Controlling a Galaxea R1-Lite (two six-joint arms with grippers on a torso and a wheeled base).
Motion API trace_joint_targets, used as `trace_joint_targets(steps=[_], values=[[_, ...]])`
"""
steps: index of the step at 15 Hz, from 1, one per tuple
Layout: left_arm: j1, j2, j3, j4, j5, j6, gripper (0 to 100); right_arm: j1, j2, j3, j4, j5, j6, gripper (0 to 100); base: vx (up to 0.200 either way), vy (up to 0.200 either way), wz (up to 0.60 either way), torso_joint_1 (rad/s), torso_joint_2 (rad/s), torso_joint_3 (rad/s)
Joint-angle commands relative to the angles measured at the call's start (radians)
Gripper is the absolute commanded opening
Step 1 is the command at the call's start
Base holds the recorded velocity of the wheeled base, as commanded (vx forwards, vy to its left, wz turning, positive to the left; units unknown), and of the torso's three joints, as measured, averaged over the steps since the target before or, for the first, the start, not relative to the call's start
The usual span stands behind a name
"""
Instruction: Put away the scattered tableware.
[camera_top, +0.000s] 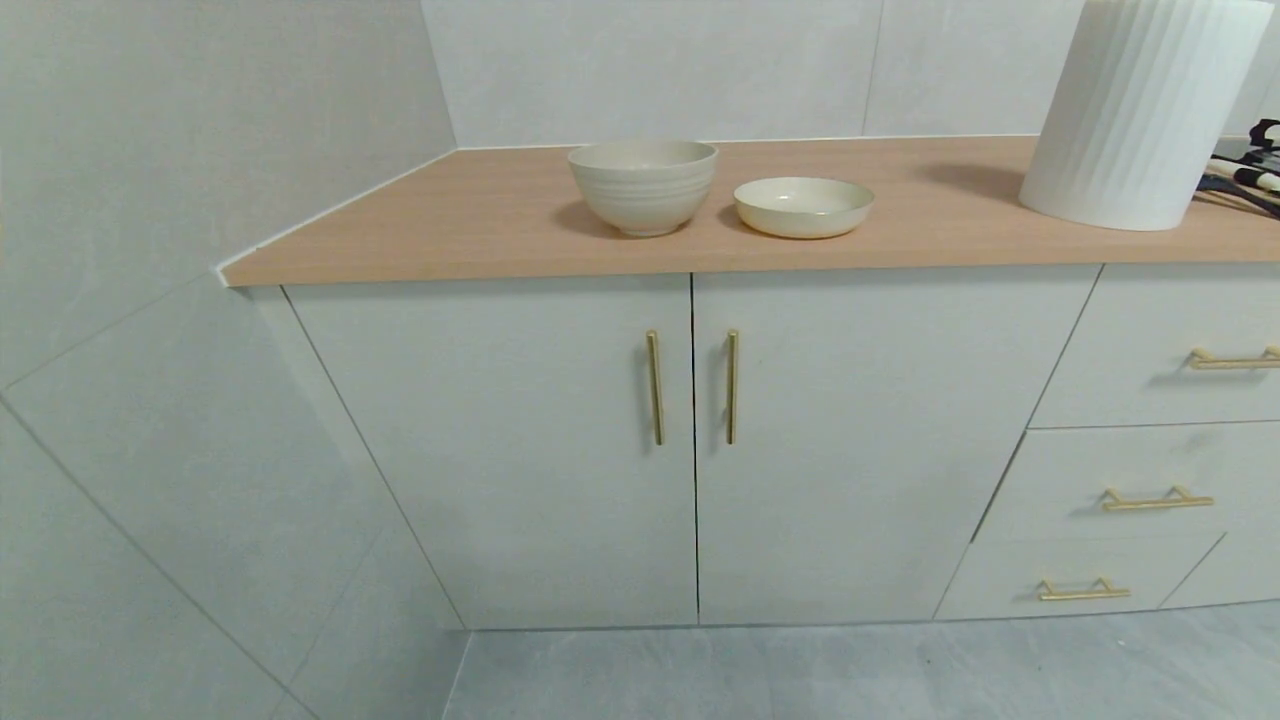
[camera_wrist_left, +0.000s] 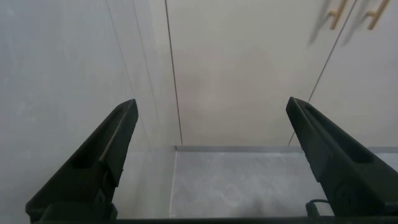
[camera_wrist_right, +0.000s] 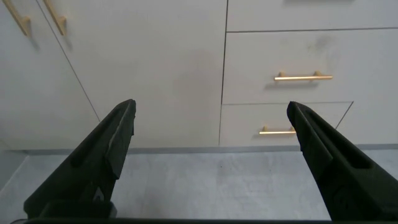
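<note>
A deep ribbed cream bowl (camera_top: 643, 185) stands on the wooden countertop (camera_top: 450, 230), and a shallow cream dish (camera_top: 803, 206) sits just to its right, close but apart. Below them are two shut cabinet doors with gold handles (camera_top: 655, 387). My left gripper (camera_wrist_left: 211, 109) hangs low and open with nothing between its fingers, facing the left cabinet door and the floor. My right gripper (camera_wrist_right: 211, 111) is also open with nothing in it, low in front of the drawers (camera_wrist_right: 305, 77).
A tall white ribbed container (camera_top: 1140, 110) stands at the counter's right, with dark utensils (camera_top: 1245, 175) beyond it. Three drawers with gold handles (camera_top: 1157, 499) are at the right. A tiled wall (camera_top: 150, 350) closes the left side. Grey floor (camera_top: 800, 670) lies in front.
</note>
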Motion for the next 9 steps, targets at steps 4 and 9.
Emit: trace_joint_targets(steps=[4, 9], values=[[0.0, 0.0, 0.0, 0.0, 0.0, 0.0, 100, 0.0, 0.001, 0.0, 0.0, 0.0, 0.0, 100, 0.05, 0.0, 0.0, 0.001, 0.0, -0.001], [0.0, 0.0, 0.0, 0.0, 0.0, 0.0, 100, 0.0, 0.001, 0.0, 0.0, -0.001, 0.002, 100, 0.16, 0.0, 0.0, -0.003, 0.0, 0.007]])
